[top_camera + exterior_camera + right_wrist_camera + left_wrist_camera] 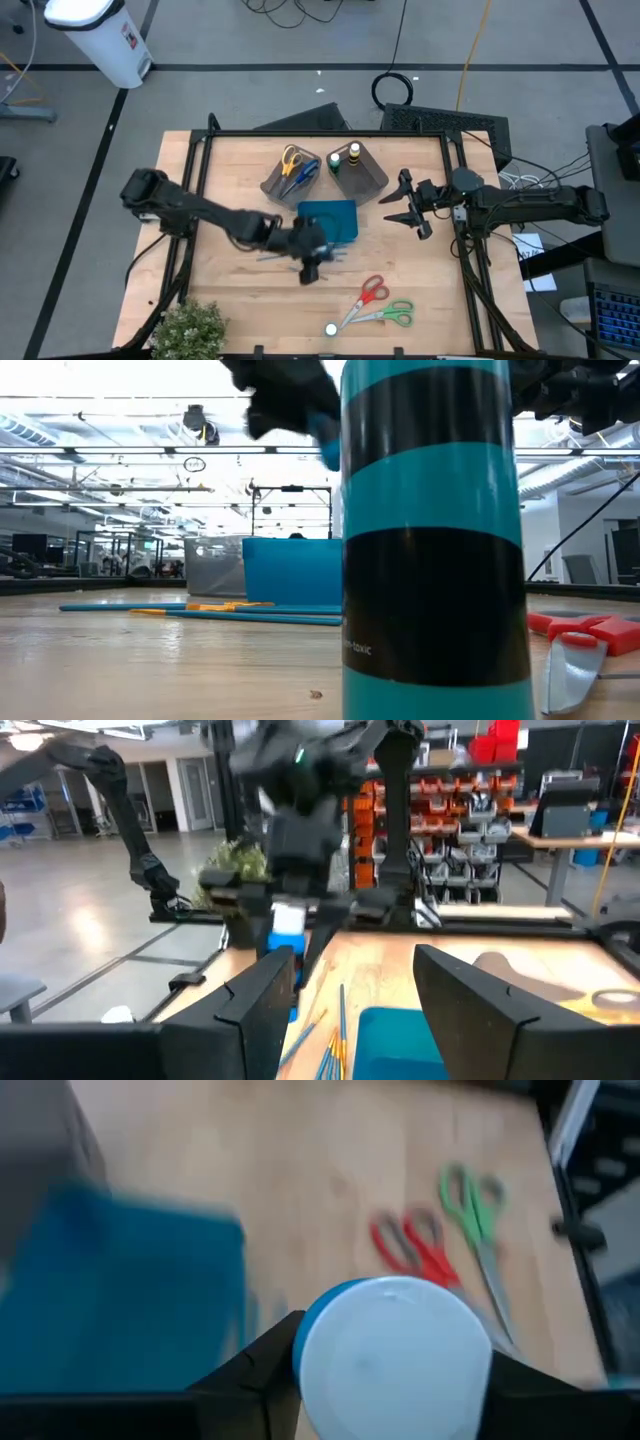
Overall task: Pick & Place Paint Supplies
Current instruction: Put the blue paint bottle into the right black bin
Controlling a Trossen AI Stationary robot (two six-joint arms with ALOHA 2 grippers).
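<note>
Right now my left gripper point(309, 262) hangs over the middle of the table point(230, 310), just at the near edge of the teal tray point(330, 218), and its fingers point(262, 1365) are clamped on either side of a small blue paint bottle with a white cap point(390, 1342); the right wrist view shows that bottle point(287, 925) lifted clear of the wood. Beside it, blue and orange brushes point(220, 610) lie flat on the table next to the tray. Nearer the front edge the red-handled scissors point(368, 294) and green-handled scissors point(390, 315) lie close together, with another paint bottle point(331, 328) standing just beside them. Behind the tray, one grey-brown bin point(292, 170) holds yellow and blue scissors and the other bin point(358, 168) holds two bottles. My right gripper point(412, 207) waits at the table's right side, fingers apart and holding nothing.
</note>
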